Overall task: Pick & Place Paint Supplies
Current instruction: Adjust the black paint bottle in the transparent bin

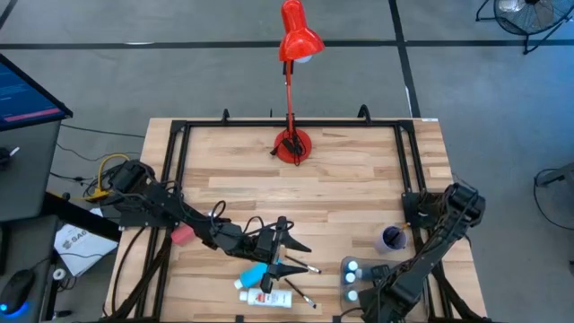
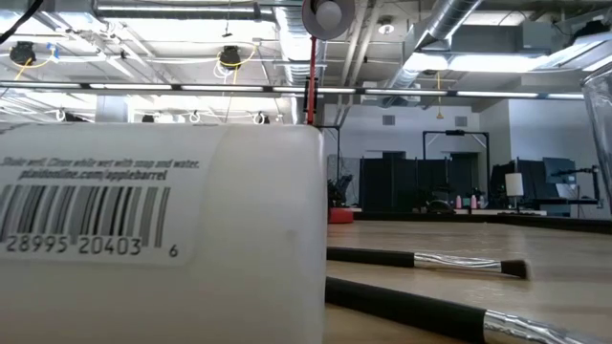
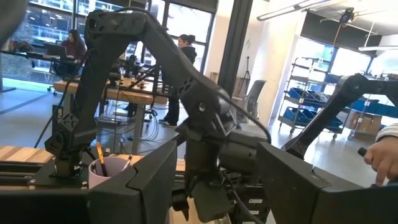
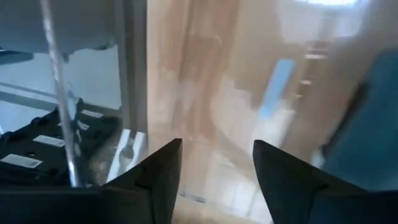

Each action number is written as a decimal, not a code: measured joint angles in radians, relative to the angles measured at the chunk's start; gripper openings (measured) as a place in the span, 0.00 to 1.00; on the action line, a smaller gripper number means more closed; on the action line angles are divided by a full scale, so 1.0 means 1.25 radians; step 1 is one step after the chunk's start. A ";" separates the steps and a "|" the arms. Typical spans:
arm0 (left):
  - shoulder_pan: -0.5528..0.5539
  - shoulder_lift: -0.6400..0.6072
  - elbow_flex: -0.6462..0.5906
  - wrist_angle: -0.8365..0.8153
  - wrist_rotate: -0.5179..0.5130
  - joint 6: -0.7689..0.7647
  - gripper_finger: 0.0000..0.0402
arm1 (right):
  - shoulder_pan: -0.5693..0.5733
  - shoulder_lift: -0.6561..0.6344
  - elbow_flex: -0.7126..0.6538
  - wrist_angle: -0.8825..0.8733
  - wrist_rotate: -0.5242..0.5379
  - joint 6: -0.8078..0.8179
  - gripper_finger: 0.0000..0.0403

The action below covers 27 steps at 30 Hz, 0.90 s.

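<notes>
Fingers of the right gripper [image 4: 211, 171] stand parted with nothing between them, low over the tray [image 1: 359, 280], where three white-capped bottles [image 1: 351, 268] already sit. Left gripper [image 1: 285, 244] hovers above the remaining supplies, fingers apart, empty. Left on the tabletop [image 1: 359, 179]: teal tube [image 1: 254, 272], white tube [image 1: 269, 298], brushes [image 1: 299, 266]. Lilac cup [image 1: 393, 238] holds a brush. Judged partly done.

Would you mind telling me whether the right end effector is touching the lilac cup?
Apart. The high view shows the right end effector low by the clear tray, while the lilac cup stands beside the arm's forearm with bare wood between them.
</notes>
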 joint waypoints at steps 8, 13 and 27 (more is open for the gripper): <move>0.000 0.000 0.000 0.000 0.000 0.000 0.52 | -0.004 -0.001 0.090 -0.192 0.220 -0.044 0.34; 0.000 0.000 0.000 0.000 0.000 0.000 0.52 | -0.003 -0.001 0.090 -0.292 0.250 -0.046 0.28; 0.000 0.000 0.000 0.000 0.000 0.000 0.52 | -0.005 -0.001 0.015 -0.235 0.286 0.007 0.50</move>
